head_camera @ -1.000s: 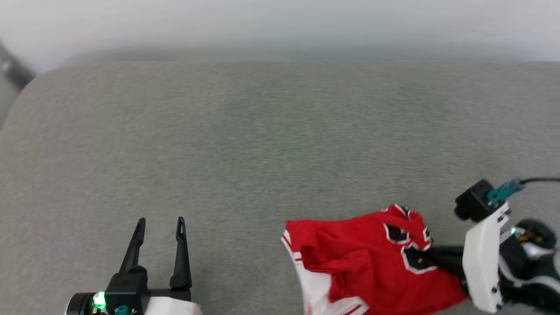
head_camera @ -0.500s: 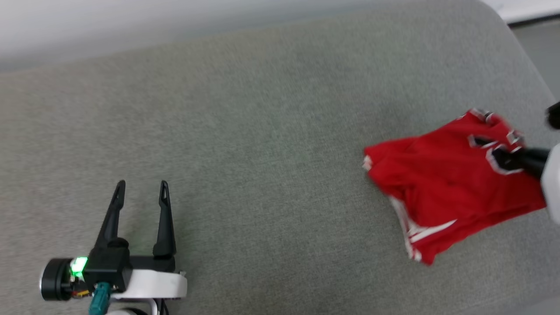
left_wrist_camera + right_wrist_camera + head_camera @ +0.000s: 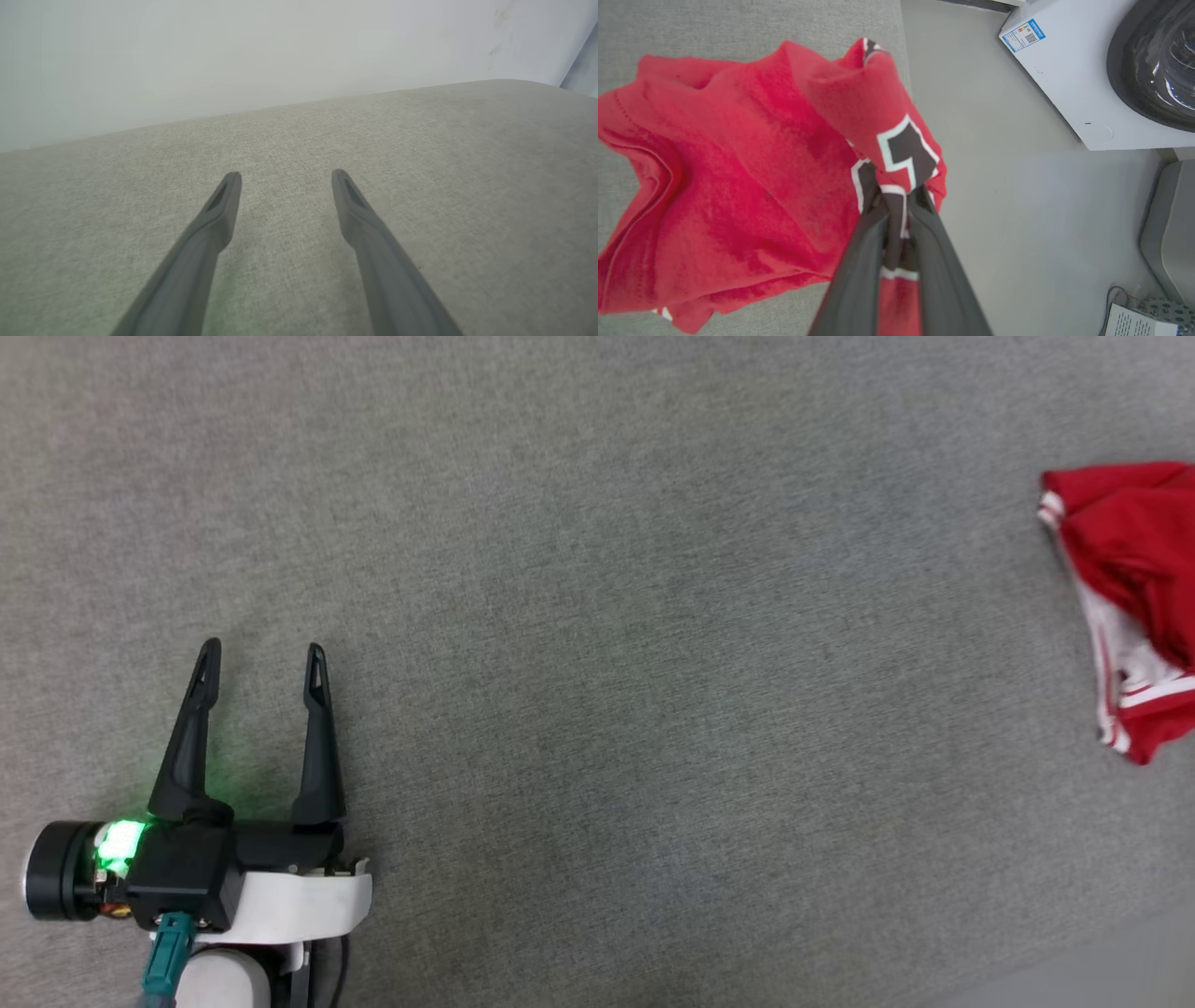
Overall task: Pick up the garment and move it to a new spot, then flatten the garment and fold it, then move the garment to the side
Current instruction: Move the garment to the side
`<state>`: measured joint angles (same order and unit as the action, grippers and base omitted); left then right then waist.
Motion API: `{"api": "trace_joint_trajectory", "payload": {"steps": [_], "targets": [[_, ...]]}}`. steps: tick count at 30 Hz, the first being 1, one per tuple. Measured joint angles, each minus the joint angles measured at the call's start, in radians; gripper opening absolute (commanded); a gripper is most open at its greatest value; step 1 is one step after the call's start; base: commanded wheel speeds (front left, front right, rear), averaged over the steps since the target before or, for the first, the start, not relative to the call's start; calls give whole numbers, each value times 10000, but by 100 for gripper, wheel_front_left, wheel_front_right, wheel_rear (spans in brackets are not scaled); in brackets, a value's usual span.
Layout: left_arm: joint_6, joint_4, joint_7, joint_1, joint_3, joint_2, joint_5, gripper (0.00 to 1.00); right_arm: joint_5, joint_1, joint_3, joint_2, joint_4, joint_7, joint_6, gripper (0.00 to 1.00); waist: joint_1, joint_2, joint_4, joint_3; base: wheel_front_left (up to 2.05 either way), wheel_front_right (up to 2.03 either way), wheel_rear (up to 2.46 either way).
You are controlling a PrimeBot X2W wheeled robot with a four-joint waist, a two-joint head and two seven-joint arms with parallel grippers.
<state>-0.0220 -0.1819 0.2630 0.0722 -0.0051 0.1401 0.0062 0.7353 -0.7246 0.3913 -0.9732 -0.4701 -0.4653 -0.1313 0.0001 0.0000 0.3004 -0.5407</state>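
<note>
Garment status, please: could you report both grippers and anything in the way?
Left gripper open, empty, over grey cushion. Right gripper shut on garment at black numerals. Garment bunched at cushion edge. White appliance beyond, apart.

Item: left gripper (image 3: pixel 263 649), two long dark fingers spread well apart, above a grey woven surface (image 3: pixel 607 616). Green light (image 3: pixel 119 840) lit at the gripper's base. Teal connector (image 3: pixel 166 952) just below that base. White wrist shell (image 3: pixel 289 905) directly behind the gripper.
Item: garment (image 3: pixel 1134 541), red with a white, red-striped sleeve, crumpled, well apart from the gripper to its right, cut off by the frame edge.
</note>
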Motion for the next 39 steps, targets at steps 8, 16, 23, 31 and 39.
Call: {"api": "trace_joint_trajectory", "payload": {"steps": [8,16,23,31,39], "targets": [[-69,-238,2,220,-219,-61,-6,100,-539,-110,-589,497,-1313,456,0,20,0,0,-331,-398,0,0,0],[-268,71,2,44,-282,-293,-184,100,-2159,-198,-1043,740,-1793,1315,0,100,-1,0,-545,542,0,0,0],[-520,311,2,-561,-234,-527,-307,100,-4130,-288,-2303,1287,-1246,3889,0,100,-1,0,-871,1759,0,0,0],[-706,552,0,-1316,-238,-658,-372,100,-6057,475,-4357,3455,-10,6798,2,100,-1,0,-1444,2988,0,0,0],[-755,838,0,-1775,-213,-750,-370,100,-6909,2265,-4918,6165,2357,7260,2,100,-2,0,-2003,3954,0,0,0]]}}
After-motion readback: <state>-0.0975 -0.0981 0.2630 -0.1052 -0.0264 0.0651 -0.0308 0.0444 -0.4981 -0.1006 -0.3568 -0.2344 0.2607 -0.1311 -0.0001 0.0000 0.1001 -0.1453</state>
